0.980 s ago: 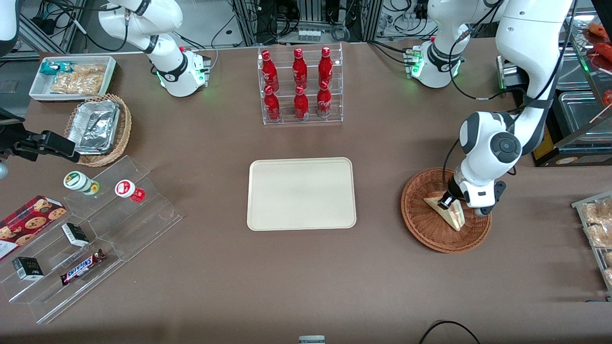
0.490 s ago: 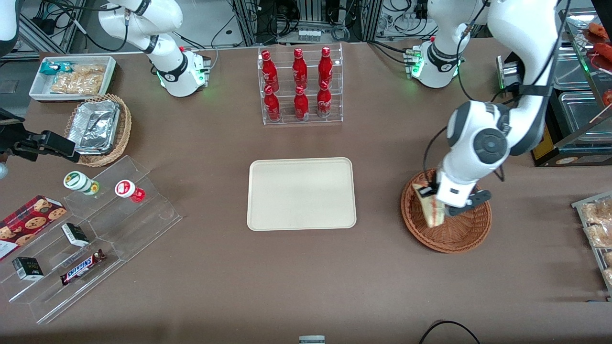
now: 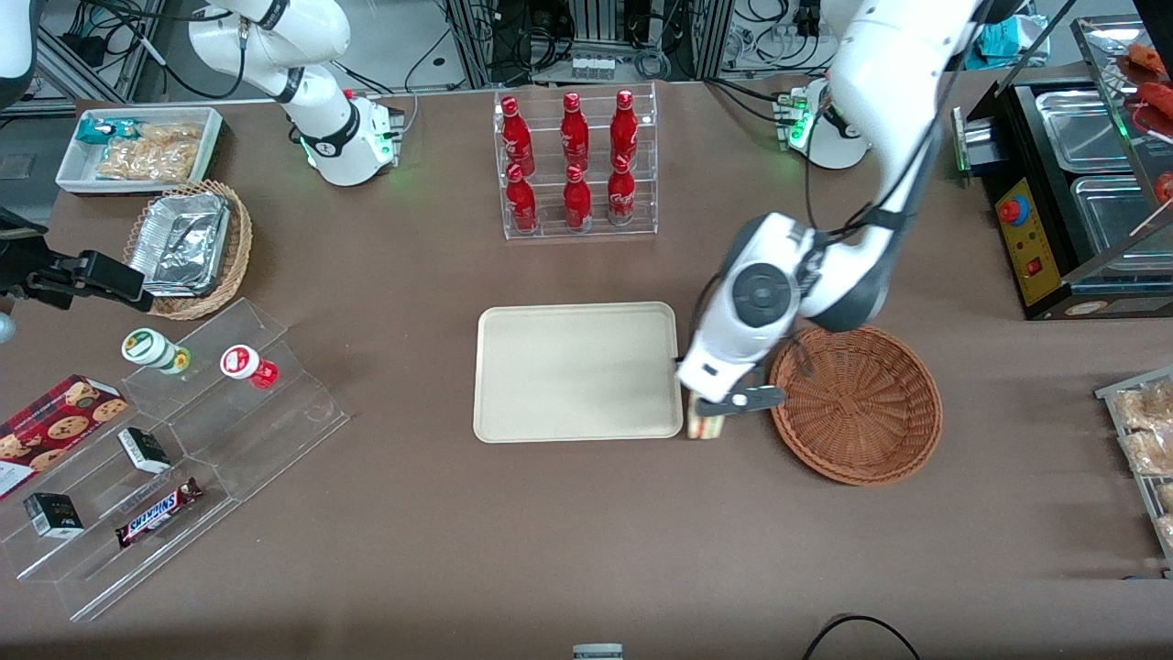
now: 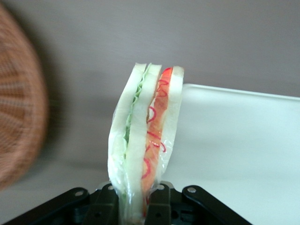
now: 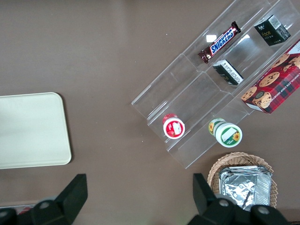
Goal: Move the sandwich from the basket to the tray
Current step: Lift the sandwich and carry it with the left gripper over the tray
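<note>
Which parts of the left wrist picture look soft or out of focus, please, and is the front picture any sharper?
Left wrist view: the sandwich held in the gripper is fairly crisp, while the basket and the tray are blurred. Front view: evenly lit and sharp, the basket's weave clearly visible.

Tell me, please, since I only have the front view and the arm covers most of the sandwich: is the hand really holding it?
Observer: Yes. In the left wrist view the hand is shut on the sandwich, pinching its lower end.
Operator: Thank you. Is the wrap intact, and which way do the layers face?
Observer: The clear wrap looks whole; the wedge stands on edge, green filling on the side toward the basket, red toward the tray.
Operator: Is it over the tray yet?
Observer: Not quite. It hangs over bare table between the two, just beside the tray's rim.
</note>
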Controlling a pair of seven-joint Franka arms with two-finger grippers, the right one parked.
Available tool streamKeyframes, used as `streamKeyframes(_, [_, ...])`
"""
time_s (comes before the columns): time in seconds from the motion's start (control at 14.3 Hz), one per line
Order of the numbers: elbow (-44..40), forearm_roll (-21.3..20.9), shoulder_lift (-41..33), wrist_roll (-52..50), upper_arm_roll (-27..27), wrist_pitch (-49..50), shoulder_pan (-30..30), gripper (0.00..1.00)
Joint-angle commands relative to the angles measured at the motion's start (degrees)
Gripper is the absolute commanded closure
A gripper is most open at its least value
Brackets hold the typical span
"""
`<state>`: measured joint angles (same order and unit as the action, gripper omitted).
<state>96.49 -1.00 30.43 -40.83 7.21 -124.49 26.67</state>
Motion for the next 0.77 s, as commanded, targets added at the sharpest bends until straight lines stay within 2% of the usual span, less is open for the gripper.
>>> streamKeyframes(0.0, [-8.1,-0.1,5.9,-4.9,-0.9,2.3,6.4,0.93])
streamKeyframes(0.35, [-15.1,-0.1,12.1,-10.7,-0.9,2.0,13.3,0.94])
streamKeyframes(0.7, [-18.7,0.0,15.8,-16.5,-0.8,1.9,15.2,0.94])
